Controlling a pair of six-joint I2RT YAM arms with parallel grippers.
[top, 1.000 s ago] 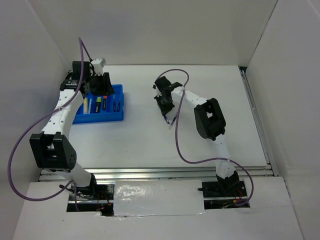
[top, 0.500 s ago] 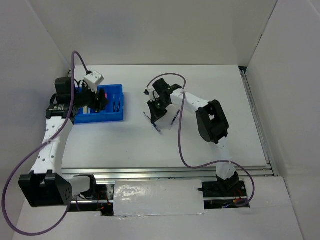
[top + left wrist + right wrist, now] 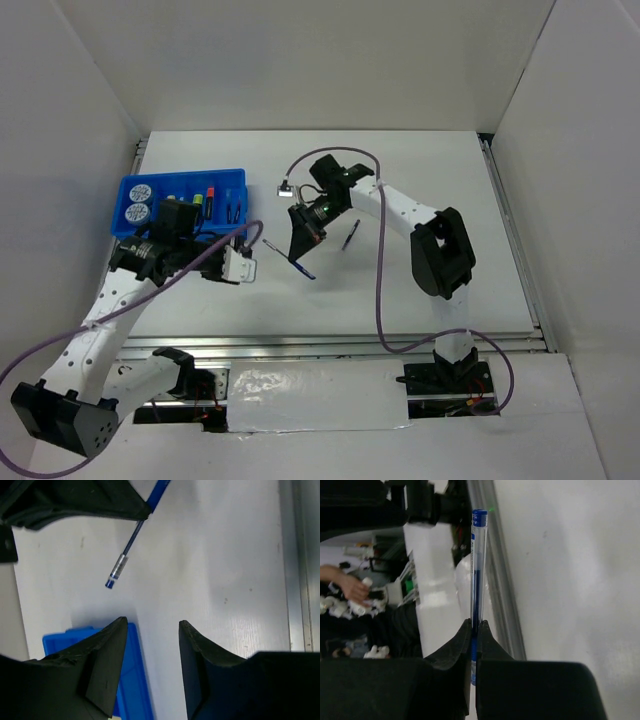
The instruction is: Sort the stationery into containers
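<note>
The blue tray [image 3: 238, 185] sits at the far left and holds two round blue-white pots [image 3: 136, 200], highlighters [image 3: 197, 203] and pens [image 3: 232, 210]. My right gripper [image 3: 299, 250] is shut on a blue pen [image 3: 290, 260] and holds it above the table, to the right of the tray. The pen stands straight up between the fingers in the right wrist view [image 3: 479, 570]. My left gripper [image 3: 244, 246] is open and empty near the tray's front right corner. Its wrist view shows the tray's corner [image 3: 132, 680] and the held pen [image 3: 127, 555] ahead.
A dark thin pen [image 3: 349, 236] lies on the table right of my right gripper. White walls close in the table on the left, back and right. A metal rail [image 3: 340, 343] runs along the near edge.
My left arm has drawn back from over the tray and swung towards the near right, uncovering the pots. My right gripper has carried the blue pen leftward towards the tray.
</note>
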